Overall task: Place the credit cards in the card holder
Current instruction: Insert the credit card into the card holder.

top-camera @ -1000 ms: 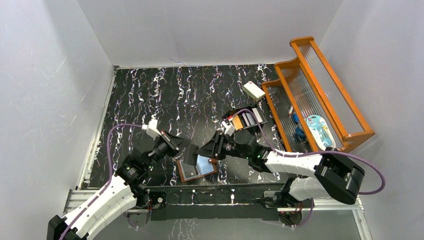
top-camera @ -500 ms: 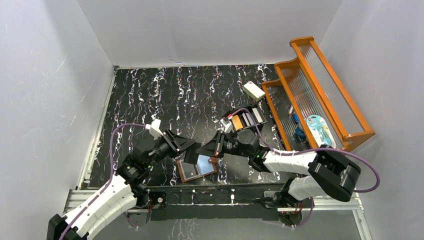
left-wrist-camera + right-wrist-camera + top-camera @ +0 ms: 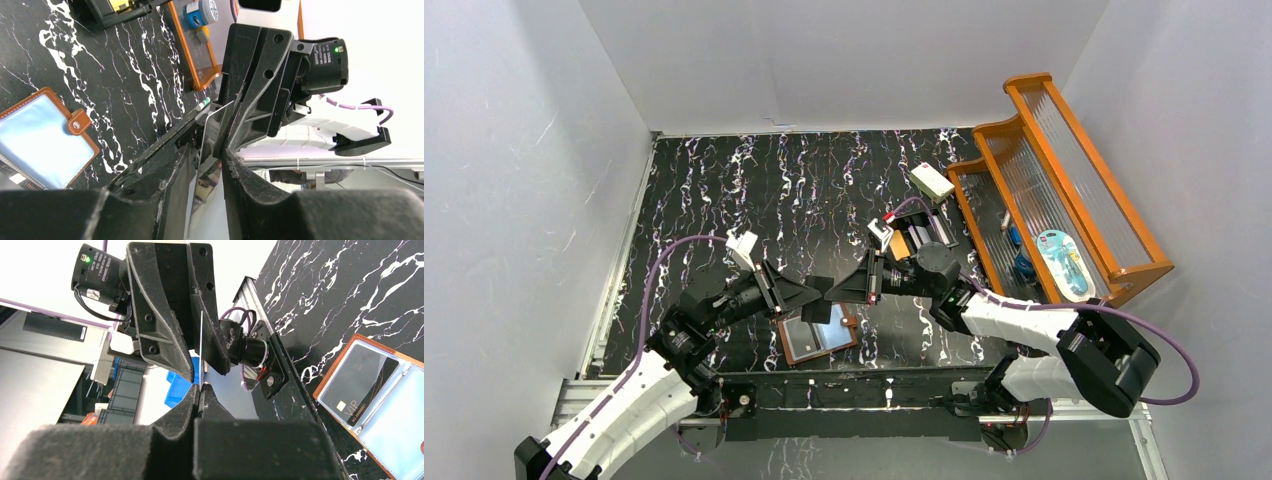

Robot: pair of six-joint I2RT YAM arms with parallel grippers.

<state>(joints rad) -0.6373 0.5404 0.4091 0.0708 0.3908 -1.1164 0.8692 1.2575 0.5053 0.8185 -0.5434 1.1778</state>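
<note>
A thin credit card (image 3: 208,160) stands edge-on in the air between the two grippers, which meet tip to tip. My right gripper (image 3: 199,386) is shut on the near edge of this credit card (image 3: 200,340). My left gripper (image 3: 212,150) straddles the card's other end, its jaws open with a gap on each side. The brown card holder (image 3: 819,335) lies open on the table just below them, and one slot holds a dark card (image 3: 357,385). More cards sit in the black box (image 3: 919,240).
An orange wooden rack (image 3: 1064,190) with small items stands at the right edge. A white block (image 3: 932,181) lies behind the black box. White walls close in the black marbled table (image 3: 724,190) on three sides.
The right jaws have closed on the card and the left jaws have parted from it. Both grippers have lifted slightly above the card holder.
</note>
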